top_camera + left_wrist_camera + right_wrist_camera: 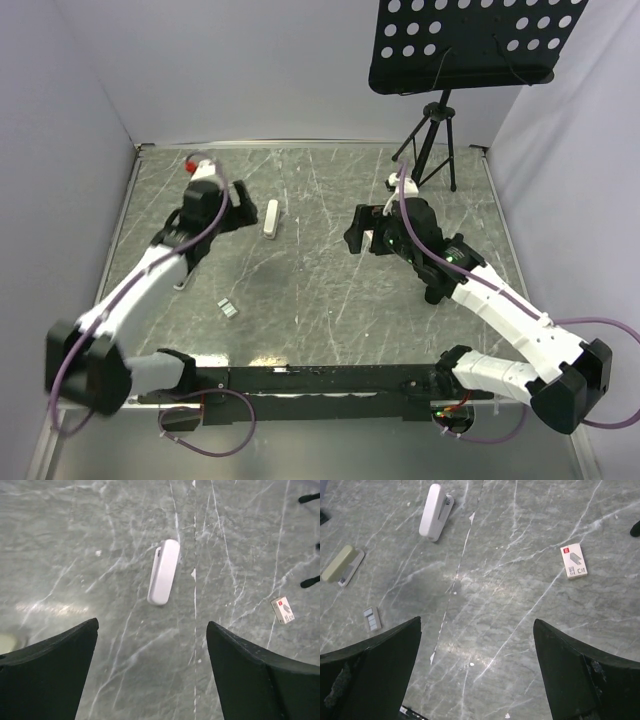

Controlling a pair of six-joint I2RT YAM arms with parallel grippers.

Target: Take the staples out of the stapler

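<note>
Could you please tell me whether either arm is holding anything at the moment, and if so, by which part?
Nothing is held. The left gripper and right gripper have jaws wide open and empty; the stapler lies free on the table.

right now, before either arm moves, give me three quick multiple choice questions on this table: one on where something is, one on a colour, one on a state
1. Where is the white stapler?
A. flat on the table, between the two arms
B. in the left gripper
C. on top of the small box

2. What colour is the mark on the small box?
A. blue
B. red
C. green

3. How do the left gripper and right gripper stand?
A. both shut
B. left shut on the stapler
C. both open and empty

Answers:
1 A, the stapler lies alone on the bare marble.
2 B, a red patch shows at one corner of the box.
3 C, each wrist view shows its fingers wide apart, gripping nothing.
</note>
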